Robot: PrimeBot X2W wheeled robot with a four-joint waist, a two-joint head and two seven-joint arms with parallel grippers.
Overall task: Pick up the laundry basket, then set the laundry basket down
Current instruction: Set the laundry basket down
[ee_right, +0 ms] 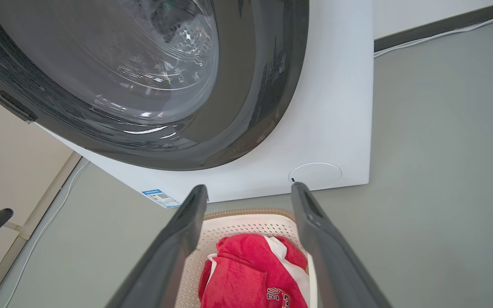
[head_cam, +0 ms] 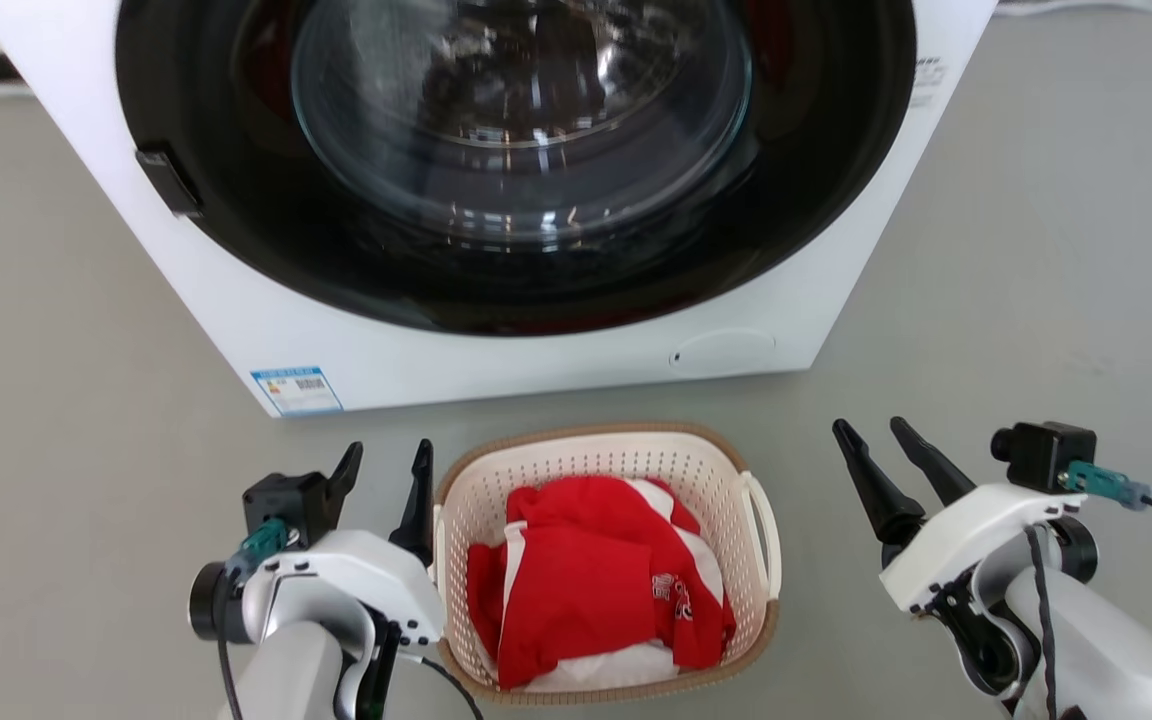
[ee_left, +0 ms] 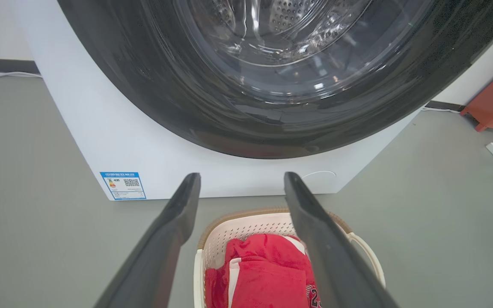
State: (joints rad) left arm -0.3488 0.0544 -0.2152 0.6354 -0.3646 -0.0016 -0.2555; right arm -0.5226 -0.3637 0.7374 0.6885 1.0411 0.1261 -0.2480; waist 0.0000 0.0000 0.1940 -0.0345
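White washer (ee_left: 101, 128) behind laundry basket (ee_left: 246, 227)

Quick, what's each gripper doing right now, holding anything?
Left gripper: open, holding nothing.
Right gripper: open, holding nothing.

The washer (head_cam: 496, 360) blocks the way ahead of the left gripper (head_cam: 388, 455) and right gripper (head_cam: 871, 428). The laundry basket (head_cam: 586, 462) sits just beside the left gripper's inner side; bare floor (head_cam: 1036, 300) lies open around the right one.

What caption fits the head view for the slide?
Open left gripper and right gripper flank the laundry basket of red clothing on the floor before the washer.
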